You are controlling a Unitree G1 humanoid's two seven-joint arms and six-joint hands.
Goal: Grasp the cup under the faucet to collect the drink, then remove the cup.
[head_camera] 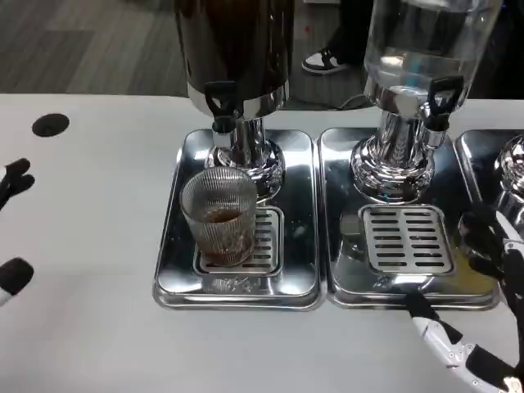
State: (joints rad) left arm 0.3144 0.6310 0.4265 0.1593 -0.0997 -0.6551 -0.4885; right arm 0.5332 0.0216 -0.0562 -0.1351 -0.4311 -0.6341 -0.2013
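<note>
A ribbed clear glass cup (pixel 219 217) stands upright on the drip grate (pixel 266 241) of the left steel tray (pixel 237 282), just below the black faucet (pixel 221 105) of the dark drink dispenser (pixel 233 49). A little brown drink lies in the cup's bottom. My left hand (pixel 12 229) sits at the picture's left edge, far from the cup, fingers apart and holding nothing. My right hand (pixel 487 303) hovers at the lower right by the middle tray's corner, fingers spread, holding nothing.
A second dispenser (pixel 422 49) with clear liquid stands on the middle tray (pixel 405 278) with its own grate (pixel 407 239). A third tray's edge (pixel 499 164) shows at far right. A black round hole (pixel 51 124) marks the white table at left.
</note>
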